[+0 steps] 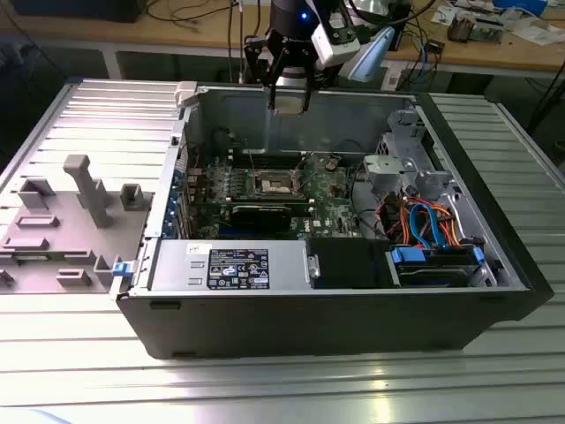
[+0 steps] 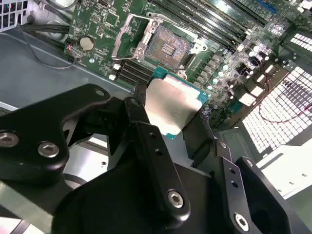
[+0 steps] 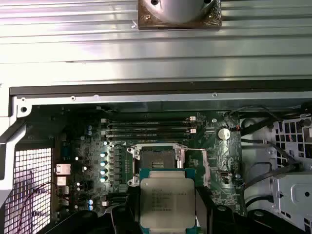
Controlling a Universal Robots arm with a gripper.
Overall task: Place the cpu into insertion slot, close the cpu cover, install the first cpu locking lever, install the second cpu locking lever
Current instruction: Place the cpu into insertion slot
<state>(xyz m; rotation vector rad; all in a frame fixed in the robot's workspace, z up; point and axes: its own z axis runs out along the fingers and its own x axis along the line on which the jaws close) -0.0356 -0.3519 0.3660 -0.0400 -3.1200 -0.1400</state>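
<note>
Jaws of our gripper (image 2: 170, 115) clench the cpu (image 2: 173, 103) between them, well apart from the insertion slot (image 2: 168, 47)

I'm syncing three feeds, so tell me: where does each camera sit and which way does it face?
Exterior view: off the arm, raised, looking down into the open case; the gripper hangs over its far side.
First wrist view: on the arm, facing down at the slot; jaws hold the cpu.
Second wrist view: on the arm, angled along the black jaws and cpu toward the slot.
Both wrist views share cpu and slot.
</note>
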